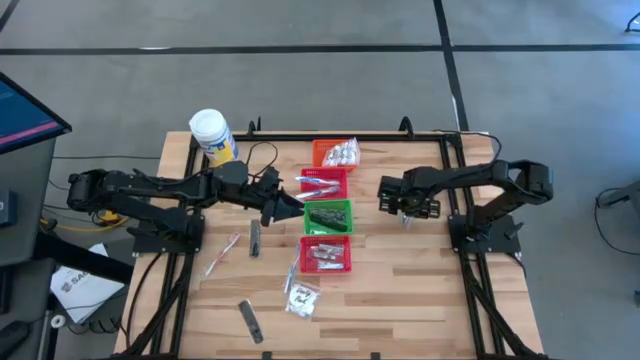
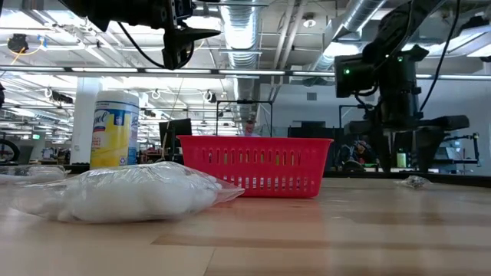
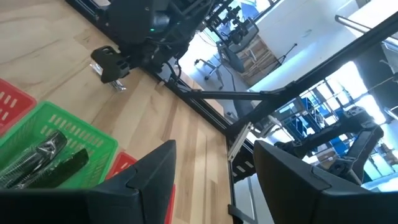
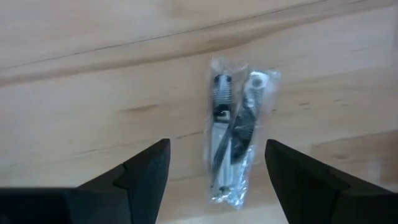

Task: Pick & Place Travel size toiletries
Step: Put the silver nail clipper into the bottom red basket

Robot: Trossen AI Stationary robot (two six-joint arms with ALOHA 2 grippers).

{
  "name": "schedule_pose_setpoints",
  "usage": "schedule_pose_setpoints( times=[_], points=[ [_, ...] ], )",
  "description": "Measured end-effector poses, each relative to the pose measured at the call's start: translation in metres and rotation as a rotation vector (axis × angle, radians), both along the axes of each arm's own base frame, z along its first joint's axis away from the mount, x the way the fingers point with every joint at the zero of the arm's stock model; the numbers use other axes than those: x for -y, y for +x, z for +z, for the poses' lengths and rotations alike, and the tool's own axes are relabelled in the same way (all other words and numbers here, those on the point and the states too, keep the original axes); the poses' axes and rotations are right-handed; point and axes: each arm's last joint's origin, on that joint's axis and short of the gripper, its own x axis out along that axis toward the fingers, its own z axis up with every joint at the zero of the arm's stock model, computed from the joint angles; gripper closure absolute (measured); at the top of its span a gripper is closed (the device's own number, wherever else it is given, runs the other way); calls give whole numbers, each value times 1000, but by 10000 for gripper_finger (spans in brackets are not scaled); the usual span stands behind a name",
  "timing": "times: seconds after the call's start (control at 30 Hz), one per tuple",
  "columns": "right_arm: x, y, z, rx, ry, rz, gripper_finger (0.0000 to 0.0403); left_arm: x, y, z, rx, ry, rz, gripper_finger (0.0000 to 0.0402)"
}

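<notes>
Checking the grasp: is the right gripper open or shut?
Open. The right gripper has its fingers spread, hanging above the clear packet lying on the table.

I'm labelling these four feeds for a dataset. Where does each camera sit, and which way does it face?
High: above the table, looking straight down; both arms show.
Low: at tabletop height, looking level across to the room; a sachet and red basket in front, arms overhead.
Left wrist: on the left arm, facing the green basket and the right arm; own fingers at the bottom.
Right wrist: looking down at a wrapped packet between its open fingers.
Shared: high and left wrist both show the green basket.
</notes>
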Motion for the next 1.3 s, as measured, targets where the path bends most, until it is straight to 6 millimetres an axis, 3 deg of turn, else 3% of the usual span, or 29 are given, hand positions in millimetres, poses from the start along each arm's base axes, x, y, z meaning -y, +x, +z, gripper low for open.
schedule_pose_setpoints(
  times=[0.93,1.3],
  points=[
    [11,-1,-6,-12,-8,-52,148,1,0,0,1,-4,-30,192],
    [5,-10,-24,19,22,-64,148,8,0,0,1,-5,-58,192]
  ],
)
